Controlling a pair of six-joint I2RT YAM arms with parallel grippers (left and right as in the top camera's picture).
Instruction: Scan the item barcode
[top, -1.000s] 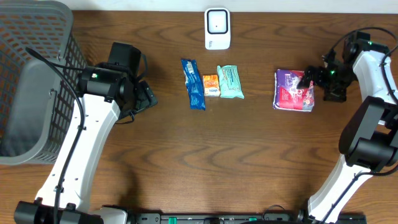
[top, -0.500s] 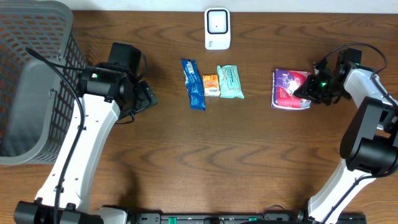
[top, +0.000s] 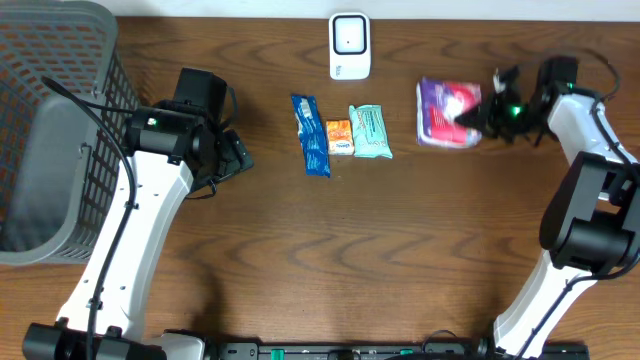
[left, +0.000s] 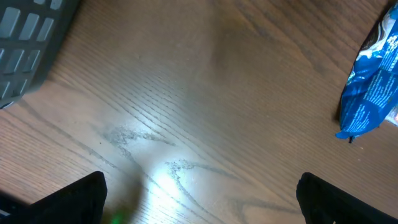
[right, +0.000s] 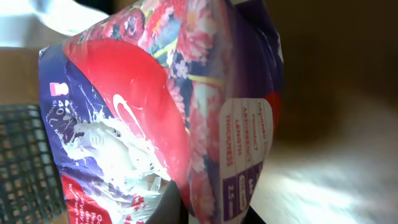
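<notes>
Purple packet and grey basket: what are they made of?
The purple packet looks like thin glossy plastic film: it shines, creases and carries printed flowers. The grey basket seems rigid matte plastic, moulded in an even lattice of holes, though coated wire is possible.

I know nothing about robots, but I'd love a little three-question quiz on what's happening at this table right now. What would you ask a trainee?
1. Count: how many small packets lie side by side just below the white scanner in the overhead view?
2. Pick one: what do the right fingers grip? A the scanner; B the purple packet; C nothing.
3. True or false: the left fingers are shut on a packet.
Key: 1. Three. 2. B. 3. False; they stand open, holding nothing.
</notes>
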